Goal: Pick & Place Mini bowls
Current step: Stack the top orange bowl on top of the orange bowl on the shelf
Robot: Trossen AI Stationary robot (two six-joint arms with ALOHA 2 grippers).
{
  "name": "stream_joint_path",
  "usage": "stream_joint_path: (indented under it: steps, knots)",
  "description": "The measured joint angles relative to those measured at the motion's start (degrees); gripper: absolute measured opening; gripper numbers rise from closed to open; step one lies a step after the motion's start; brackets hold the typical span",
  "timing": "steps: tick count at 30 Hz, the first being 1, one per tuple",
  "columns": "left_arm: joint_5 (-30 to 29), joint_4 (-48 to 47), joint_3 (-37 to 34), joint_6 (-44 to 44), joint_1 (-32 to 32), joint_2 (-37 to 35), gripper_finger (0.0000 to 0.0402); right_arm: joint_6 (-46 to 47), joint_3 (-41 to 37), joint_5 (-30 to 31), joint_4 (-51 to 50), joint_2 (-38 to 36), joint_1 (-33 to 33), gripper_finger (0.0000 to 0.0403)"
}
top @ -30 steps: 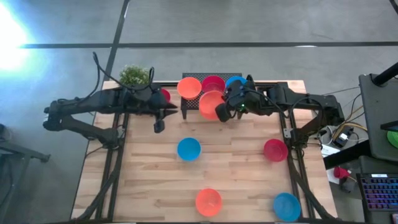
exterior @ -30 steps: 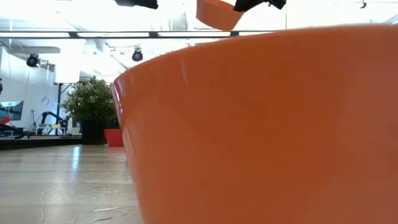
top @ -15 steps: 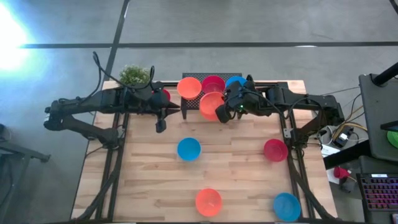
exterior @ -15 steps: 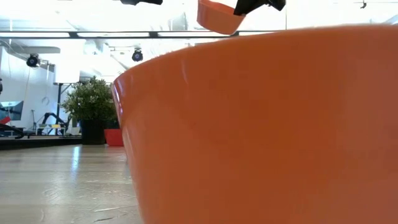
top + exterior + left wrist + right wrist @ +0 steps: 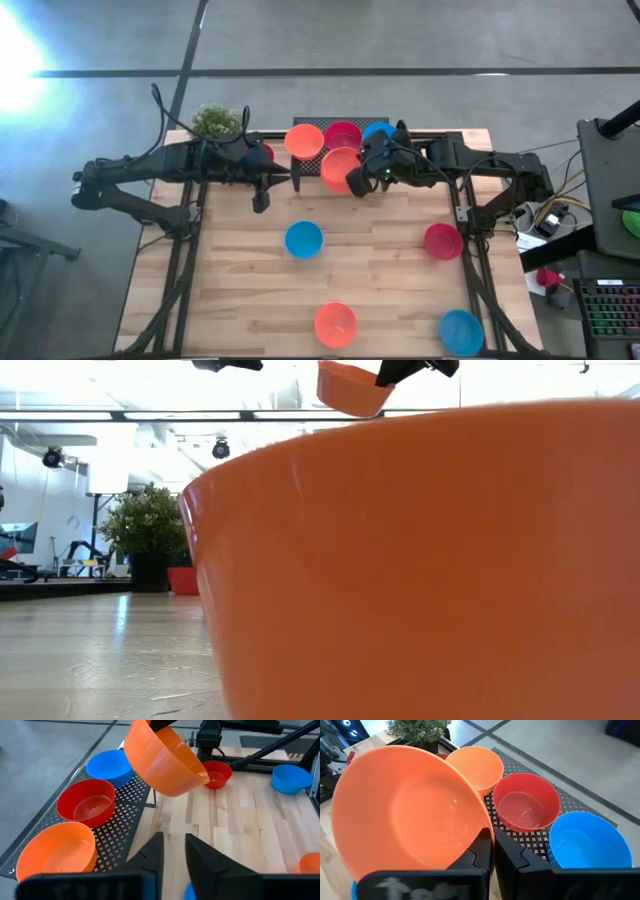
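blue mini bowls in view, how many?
3. Rack blue bowl sits on the mesh rack; centre blue bowl is in the middle of the table; corner blue bowl is lower right in the high view. Arms may hide more.

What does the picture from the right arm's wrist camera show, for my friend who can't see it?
The right pincer is shut on the rim of a tilted orange bowl. Beyond it, an orange bowl, a red bowl and a blue bowl sit in a row on the black mesh rack.
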Motion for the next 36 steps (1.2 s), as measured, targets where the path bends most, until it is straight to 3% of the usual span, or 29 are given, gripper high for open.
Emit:
stream_joint_path:
  steps: [4, 9, 16, 24, 29, 36]
  knots:
    - [0.0, 2.8, 0.0, -1.5, 0.0, 0.2, 0.0105, 0.0, 0.0, 5.2, 0.8, 0.2, 0.0, 0.0008]
    - [-0.4, 9.9, -0.3, -2.2, 0.0, 0.3, 0.0116, -1.8, 0.0, 12.8, 3.4, 2.0, 0.0, 0.0008]
    - [-10.3, 15.1, -1.2, -3.4, 0.0, 0.6, 0.0117, -7.8, 0.0, 18.6, 10.1, 5.3, 0.0, 0.0008]
    - [-14.0, 16.1, -0.9, -3.7, 0.0, 4.7, 0.0117, -17.0, 0.0, 19.1, 20.5, 7.2, 0.0, 0.0008]
    - [-20.1, 16.4, 0.1, -3.3, 0.0, 6.9, 0.0117, -17.6, 0.0, 19.6, 21.3, 7.6, -0.1, 0.0008]
    - [-20.9, 16.3, 0.9, -2.6, 0.0, 7.2, 0.0117, -17.5, 0.0, 19.8, 21.3, 7.7, -0.1, 0.0008]
